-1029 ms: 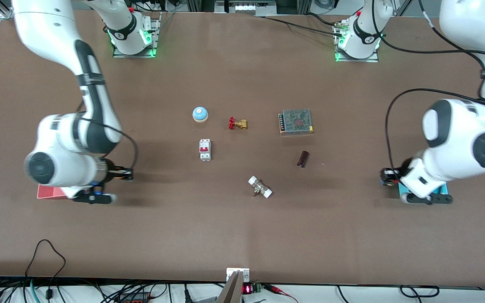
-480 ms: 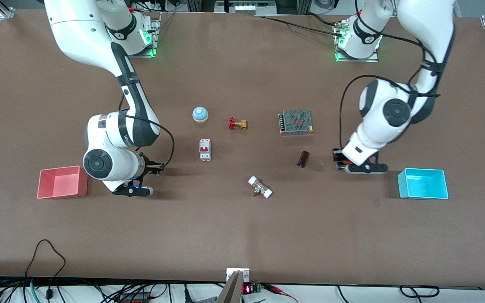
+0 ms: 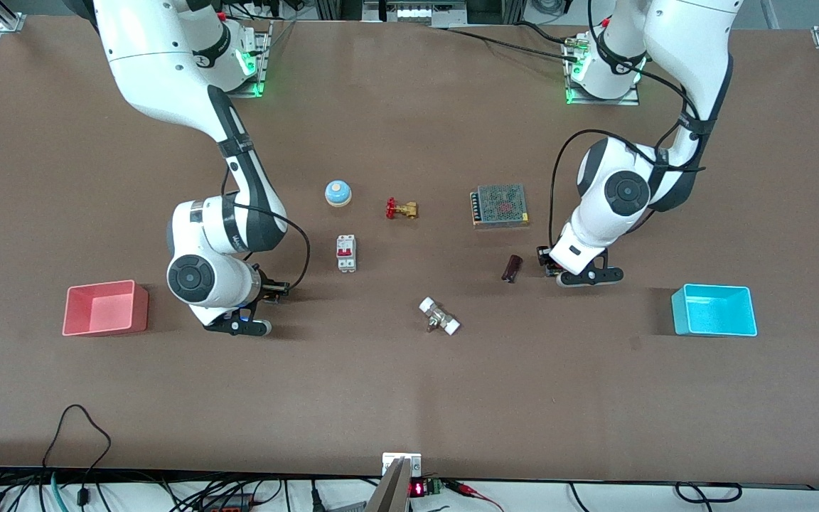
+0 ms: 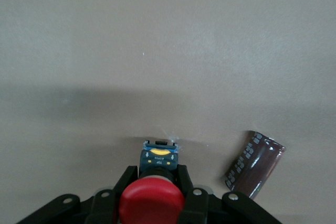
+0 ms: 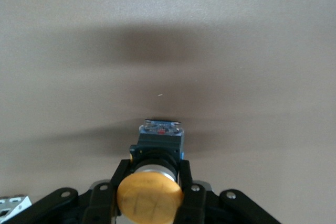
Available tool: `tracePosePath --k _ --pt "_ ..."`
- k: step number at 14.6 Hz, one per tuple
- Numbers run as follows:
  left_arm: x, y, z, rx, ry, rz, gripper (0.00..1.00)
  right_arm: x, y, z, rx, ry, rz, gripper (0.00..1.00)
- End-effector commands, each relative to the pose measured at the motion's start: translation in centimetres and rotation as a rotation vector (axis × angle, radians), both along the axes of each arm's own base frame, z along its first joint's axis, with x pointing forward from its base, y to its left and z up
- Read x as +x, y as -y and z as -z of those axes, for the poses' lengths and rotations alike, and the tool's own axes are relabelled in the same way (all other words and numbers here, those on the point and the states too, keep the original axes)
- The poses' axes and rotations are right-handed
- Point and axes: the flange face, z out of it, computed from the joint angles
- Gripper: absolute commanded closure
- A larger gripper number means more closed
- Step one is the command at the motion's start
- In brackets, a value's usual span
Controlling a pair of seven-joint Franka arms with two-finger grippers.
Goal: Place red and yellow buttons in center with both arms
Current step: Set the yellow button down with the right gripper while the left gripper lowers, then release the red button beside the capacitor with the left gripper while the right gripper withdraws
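My left gripper (image 3: 546, 262) is shut on the red button (image 4: 151, 201), its fingers clamping the black body below the red cap. It hangs low over the brown table (image 3: 409, 398) right beside a dark cylinder (image 3: 512, 268), which also shows in the left wrist view (image 4: 255, 163). My right gripper (image 3: 278, 288) is shut on the yellow button (image 5: 149, 198), gripped by its black body. It hangs low over bare table between the pink bin (image 3: 105, 307) and a white breaker switch (image 3: 346, 252). In the front view both buttons are hidden by the hands.
A blue-and-white bell (image 3: 338, 193), a brass valve with a red handle (image 3: 401, 209) and a mesh-topped box (image 3: 500, 205) lie in a row toward the robots' bases. A white-ended fitting (image 3: 439, 316) lies mid-table. A cyan bin (image 3: 714, 310) stands at the left arm's end.
Both arms have swung inward from over their bins toward the table's middle, each carrying its button. The bins are now uncovered. Nothing on the table has moved.
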Motion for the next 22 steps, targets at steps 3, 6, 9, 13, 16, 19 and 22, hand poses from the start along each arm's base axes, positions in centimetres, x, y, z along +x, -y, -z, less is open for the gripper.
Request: tracePosePath --k 3,6,9,13,16,19,22 --pt "1.1 1.3 1.4 0.003 0.004 -0.042 0.99 0.0 -0.2 0.0 0.007 0.006 0.025 0.18" --pt "1.1 1.4 1.5 0.002 0.002 -0.046 0.99 0.4 0.2 -1.4 0.012 0.019 0.026 0.00" --pt "1.6 1.7 1.3 -0.001 0.010 -0.049 0.99 1.2 1.2 -5.8 0.035 0.065 0.038 0.00" --pt "2.5 1.9 0.9 -0.006 0.025 -0.060 0.73 1.4 5.7 -15.2 0.047 0.106 0.107 0.00" --pt "3.3 1.4 0.4 -0.004 0.026 -0.063 0.00 0.7 10.2 -22.0 0.056 0.139 0.154 0.00" --pt "5.3 0.8 -2.0 0.007 -0.005 -0.073 0.00 -0.2 13.9 -26.0 0.057 0.149 0.192 0.00" --pt "8.1 -1.3 -5.9 0.006 -0.031 -0.059 0.00 -0.3 17.1 -26.5 0.047 0.143 0.159 0.00"
